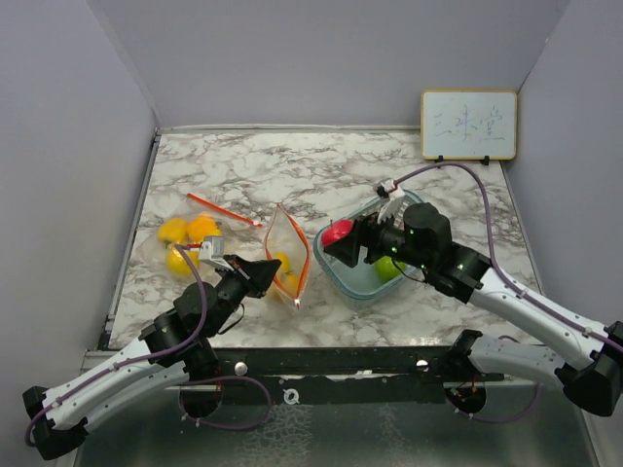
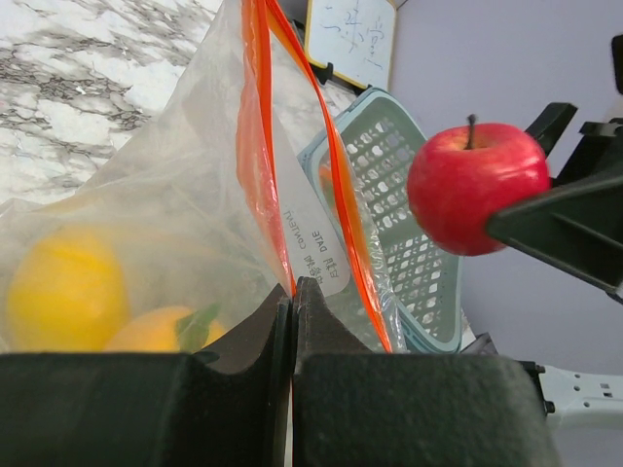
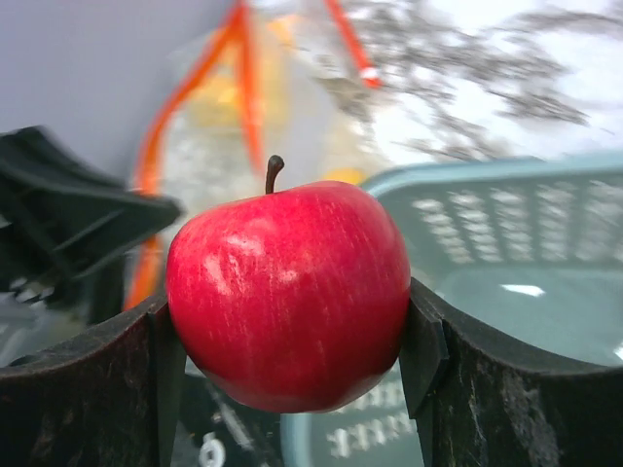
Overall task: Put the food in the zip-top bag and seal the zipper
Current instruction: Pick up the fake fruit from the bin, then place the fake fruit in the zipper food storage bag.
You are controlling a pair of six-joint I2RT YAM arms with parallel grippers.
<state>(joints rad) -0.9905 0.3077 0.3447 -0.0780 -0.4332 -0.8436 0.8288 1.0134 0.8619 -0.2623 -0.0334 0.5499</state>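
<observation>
A clear zip-top bag (image 1: 289, 251) with an orange zipper stands open at the table's middle, with yellow fruit (image 2: 66, 289) inside. My left gripper (image 1: 274, 275) is shut on the bag's left edge, holding it up. My right gripper (image 1: 343, 240) is shut on a red apple (image 3: 288, 292), held above the left rim of the teal mesh basket (image 1: 365, 283), to the right of the bag. The apple also shows in the left wrist view (image 2: 477, 187). A green fruit (image 1: 388, 269) lies in the basket.
A second bag (image 1: 198, 233) with yellow and orange fruit lies flat at the left, its orange zipper strip (image 1: 224, 209) pointing to the middle. A small whiteboard (image 1: 468, 125) stands at the back right. Grey walls close in three sides.
</observation>
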